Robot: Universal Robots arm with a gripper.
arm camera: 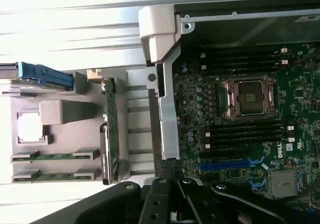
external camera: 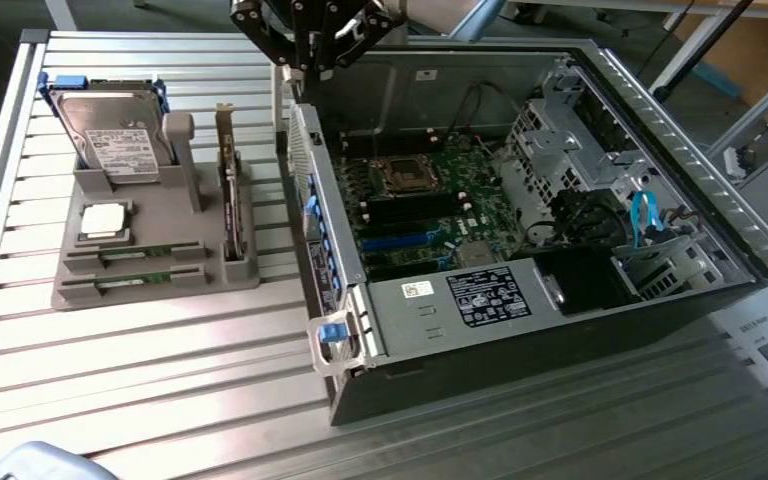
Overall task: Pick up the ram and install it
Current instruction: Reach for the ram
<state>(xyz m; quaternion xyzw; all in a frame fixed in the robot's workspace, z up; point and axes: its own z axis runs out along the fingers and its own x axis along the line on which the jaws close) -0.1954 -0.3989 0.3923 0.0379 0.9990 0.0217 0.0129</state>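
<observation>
Slatted metal table [external camera: 157, 400] carries everything. Nearest: open computer case [external camera: 518, 350] lying on its side at the exterior view's right, with a blue latch [external camera: 335, 335] on its near corner and a labelled power supply [external camera: 491, 295] just inside the near wall. At the exterior view's left sits a grey parts holder [external camera: 91, 298]. Its two near slots each hold one ram stick on edge: nearer ram stick [external camera: 131, 283] and farther ram stick [external camera: 137, 258], parallel, just beside each other, both seated in the holder. Behind them a square silver processor chip [external camera: 104, 222] lies in its recess. On the holder's case-side edge an expansion card [external camera: 233, 200] stands upright. Farther back a hard drive [external camera: 117, 140] stands tilted in the holder, blue rails at its sides. Inside the case: green motherboard [external camera: 464, 215] with processor socket [external camera: 407, 177] and rows of black memory slots [arm camera: 245, 131] on either side of the socket. Farthest: gripper [external camera: 304, 68] hangs over the far end of the case's holder-side wall, jaws closed together, well apart from both ram sticks.
</observation>
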